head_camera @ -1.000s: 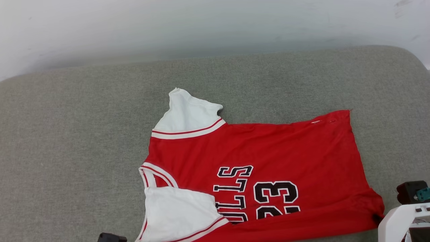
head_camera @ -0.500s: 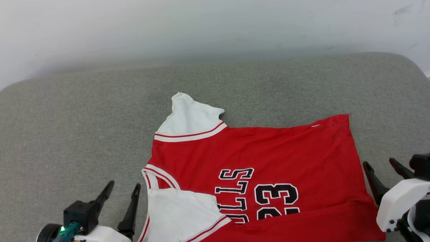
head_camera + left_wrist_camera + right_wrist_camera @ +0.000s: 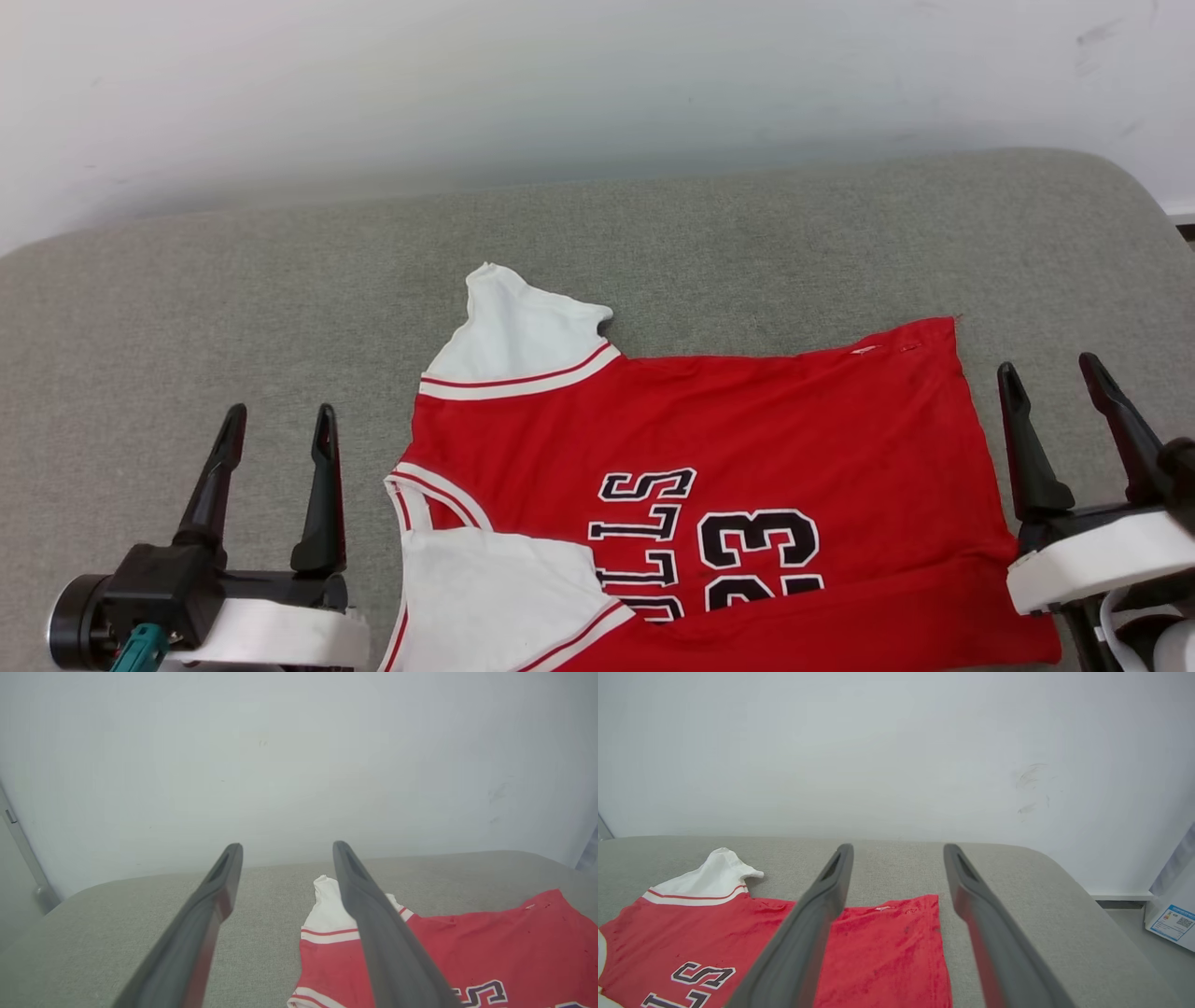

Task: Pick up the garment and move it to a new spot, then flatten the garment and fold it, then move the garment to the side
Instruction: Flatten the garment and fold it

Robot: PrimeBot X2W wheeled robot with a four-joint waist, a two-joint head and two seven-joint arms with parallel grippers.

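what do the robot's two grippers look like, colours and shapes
Both the left gripper and the right gripper have two long, black, tapering fingers with pointed tips, on a black base and a glossy white wrist shell. The wrist views show a narrow slot near each fingertip. The left one also carries a black cylinder and a small teal connector.

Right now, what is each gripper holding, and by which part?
Nothing is held: the left gripper and the right gripper stand open beside the red, white-sleeved T-shirt.
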